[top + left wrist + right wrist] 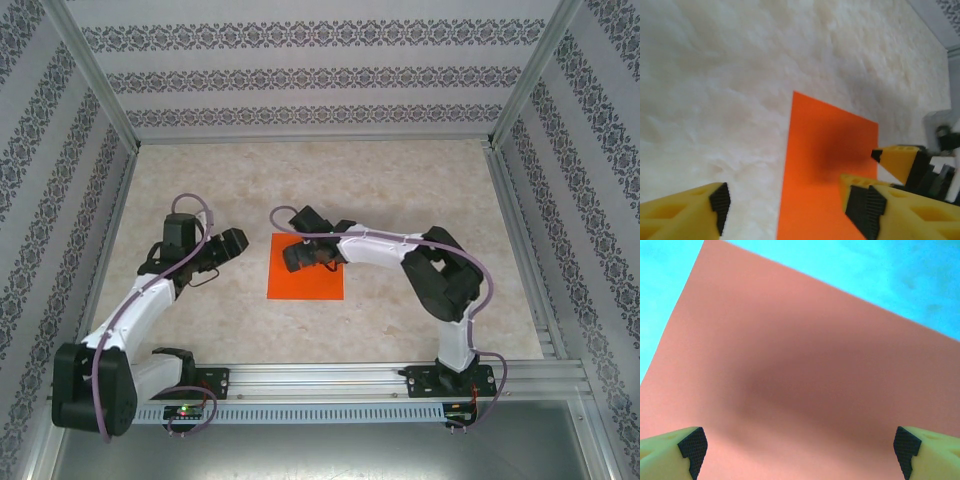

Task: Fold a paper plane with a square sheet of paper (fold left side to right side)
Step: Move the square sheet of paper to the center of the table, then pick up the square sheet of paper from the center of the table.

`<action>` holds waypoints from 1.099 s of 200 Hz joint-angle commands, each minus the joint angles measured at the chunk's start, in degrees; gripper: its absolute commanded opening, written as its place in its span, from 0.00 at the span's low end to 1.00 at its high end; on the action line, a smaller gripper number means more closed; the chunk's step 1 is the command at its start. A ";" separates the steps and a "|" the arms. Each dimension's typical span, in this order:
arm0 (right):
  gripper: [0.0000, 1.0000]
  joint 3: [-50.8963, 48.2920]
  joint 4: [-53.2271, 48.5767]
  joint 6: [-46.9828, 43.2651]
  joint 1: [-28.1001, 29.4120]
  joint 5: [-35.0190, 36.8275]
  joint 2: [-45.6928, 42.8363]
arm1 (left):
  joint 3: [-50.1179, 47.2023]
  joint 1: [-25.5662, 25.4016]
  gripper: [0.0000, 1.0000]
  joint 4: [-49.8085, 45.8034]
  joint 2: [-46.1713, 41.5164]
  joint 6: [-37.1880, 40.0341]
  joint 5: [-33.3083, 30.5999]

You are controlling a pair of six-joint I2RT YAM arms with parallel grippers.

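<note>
Orange, limp-looking square sheet of paper (305, 268) is lying below wide-open right gripper (800, 447); I'm targeting its edge, between parted jaws of left gripper (787, 202).

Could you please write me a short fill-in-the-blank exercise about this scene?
1. The square sheet of paper lying on the table is bright ____.
2. The right gripper is over the sheet with its jaws ____.
3. The left gripper is moving beside the sheet's ____ edge.
Missing words: orange; open; left.
</note>
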 commanded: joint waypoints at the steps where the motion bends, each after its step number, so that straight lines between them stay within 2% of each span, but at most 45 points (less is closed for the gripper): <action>1: 0.98 -1.43 -0.18 -1.29 -3.96 -1.34 -3.16 | 1.22 -2.87 0.63 2.86 3.52 -3.29 7.62; 17: 0.98 -1.17 -0.90 -2.14 -5.90 -1.30 -2.13 | 0.98 -5.68 0.56 5.11 5.92 -5.52 9.63; 32: 0.98 -0.40 -1.17 -2.92 -7.03 -1.33 -0.91 | 0.96 -8.85 0.51 5.48 7.60 -6.58 8.86; 61: 0.98 1.27 -1.56 -3.35 -8.60 -1.65 1.52 | 1.21 -14.52 0.48 5.39 11.21 -7.41 6.73; 91: 0.98 2.43 -1.60 -3.07 -8.81 -2.30 3.35 | 1.40 -18.05 0.46 5.63 14.97 -7.82 3.96; 151: 0.98 2.12 -2.19 -2.63 -7.94 -2.93 4.33 | 2.21 -21.29 0.45 6.25 21.94 -7.87 1.18; 220: 0.98 1.87 -2.75 -1.19 -5.52 -5.70 5.31 | 2.04 -22.45 0.42 5.06 24.19 -7.38 -1.50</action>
